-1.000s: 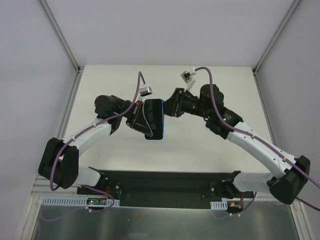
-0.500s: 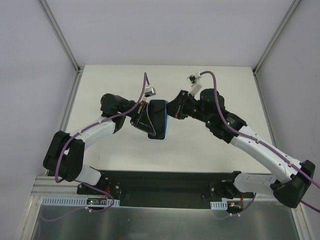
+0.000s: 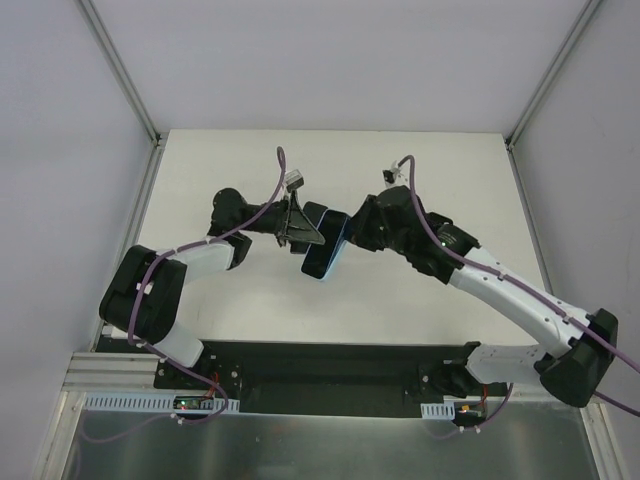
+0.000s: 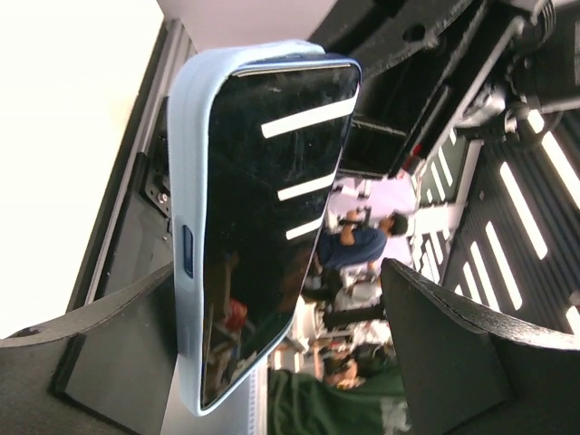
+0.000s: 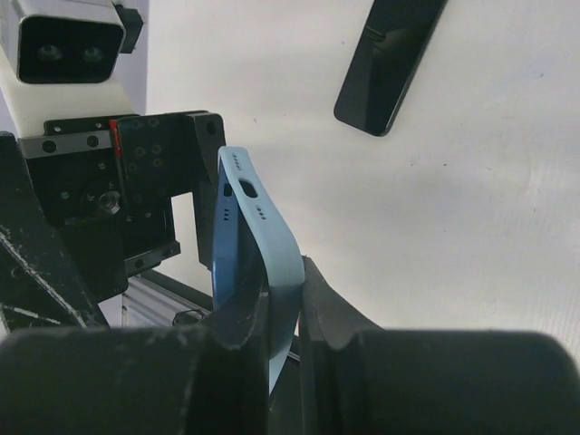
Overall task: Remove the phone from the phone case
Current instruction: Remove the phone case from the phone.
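The phone, a glossy black slab mirroring ceiling lights, sits inside the pale blue phone case, which shows as a rim along its side. Both hang above the table, tilted, between the arms. My left gripper is open: one finger lies close behind the case and the other stands well off the screen. My right gripper is shut on the phone case, pinching its edge across the thickness. In the top view the left gripper and right gripper flank the phone.
The white table lies beneath, with metal frame rails at its left and right edges. The black base plate runs along the near edge. A dark slab-like shape crosses the top of the right wrist view; I cannot tell what it is.
My left gripper has opened and let go of the phone. The phone has turned and shifted slightly right. The right gripper stays shut on the case.
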You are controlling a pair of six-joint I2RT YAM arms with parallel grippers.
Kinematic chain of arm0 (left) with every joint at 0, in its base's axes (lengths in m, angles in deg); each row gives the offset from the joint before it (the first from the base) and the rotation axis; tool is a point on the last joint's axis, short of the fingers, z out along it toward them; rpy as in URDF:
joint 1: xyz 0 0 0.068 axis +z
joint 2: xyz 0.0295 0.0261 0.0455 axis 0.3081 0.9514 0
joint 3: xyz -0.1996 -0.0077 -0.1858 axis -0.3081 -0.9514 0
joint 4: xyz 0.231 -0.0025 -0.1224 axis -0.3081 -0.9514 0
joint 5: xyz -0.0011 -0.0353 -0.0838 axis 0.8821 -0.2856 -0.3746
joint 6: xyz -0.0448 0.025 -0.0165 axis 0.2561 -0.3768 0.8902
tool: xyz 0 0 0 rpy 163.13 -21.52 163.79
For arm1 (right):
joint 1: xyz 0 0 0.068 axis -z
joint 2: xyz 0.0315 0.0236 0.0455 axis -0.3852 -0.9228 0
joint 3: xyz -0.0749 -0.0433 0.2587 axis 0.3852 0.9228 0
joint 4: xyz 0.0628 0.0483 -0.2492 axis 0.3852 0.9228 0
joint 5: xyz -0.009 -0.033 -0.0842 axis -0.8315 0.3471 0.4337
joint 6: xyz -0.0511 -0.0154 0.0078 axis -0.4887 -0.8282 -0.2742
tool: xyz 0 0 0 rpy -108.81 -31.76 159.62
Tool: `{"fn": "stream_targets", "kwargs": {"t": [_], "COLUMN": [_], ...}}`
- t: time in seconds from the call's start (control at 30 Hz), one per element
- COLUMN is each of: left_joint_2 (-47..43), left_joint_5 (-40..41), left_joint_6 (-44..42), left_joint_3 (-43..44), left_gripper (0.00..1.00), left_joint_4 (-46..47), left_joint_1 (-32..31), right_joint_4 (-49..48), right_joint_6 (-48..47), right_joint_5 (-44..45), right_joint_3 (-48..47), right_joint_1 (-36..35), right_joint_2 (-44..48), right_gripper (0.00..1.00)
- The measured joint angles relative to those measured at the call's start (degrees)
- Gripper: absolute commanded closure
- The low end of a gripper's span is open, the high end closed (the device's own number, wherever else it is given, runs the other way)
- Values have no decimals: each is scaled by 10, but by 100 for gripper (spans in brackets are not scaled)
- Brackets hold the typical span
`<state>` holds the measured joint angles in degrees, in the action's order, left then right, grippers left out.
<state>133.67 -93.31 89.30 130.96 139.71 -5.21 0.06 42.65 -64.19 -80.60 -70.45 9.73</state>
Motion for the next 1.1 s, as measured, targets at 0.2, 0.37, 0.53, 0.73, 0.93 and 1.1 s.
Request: {"fn": "stream_targets", "kwargs": {"t": [0.2,0.37,0.53,0.73,0.93,1.1], "left_joint_2": [0,-3,-45,-77,-129,-150], "left_joint_5": [46,73,85,81,89,133], "left_joint_6": [-9,-59,-144,-195,-250,-359], "left_joint_3": [-63,-102,-104,-97,-54,-12], "left_gripper": [20,19,17,17,17,17], "left_joint_4": [-8,-29,-122,-176,-231,-403], "left_joint_1": [41,71,75,79,87,87], "right_joint_4": [39,74,87,71,179,210], "right_joint_6": [15,15,2,-38,-75,-89], "right_joint_5": [16,34,30,-17,-8,15], "right_joint_3": [-57,-106,-112,-61,10,-1], "right_joint_1": [-6,-13,-12,16,68,62], "right_joint_2": [-95,-162,-168,-141,-154,-154], "right_gripper": [99,99,98,99,98,99]}}
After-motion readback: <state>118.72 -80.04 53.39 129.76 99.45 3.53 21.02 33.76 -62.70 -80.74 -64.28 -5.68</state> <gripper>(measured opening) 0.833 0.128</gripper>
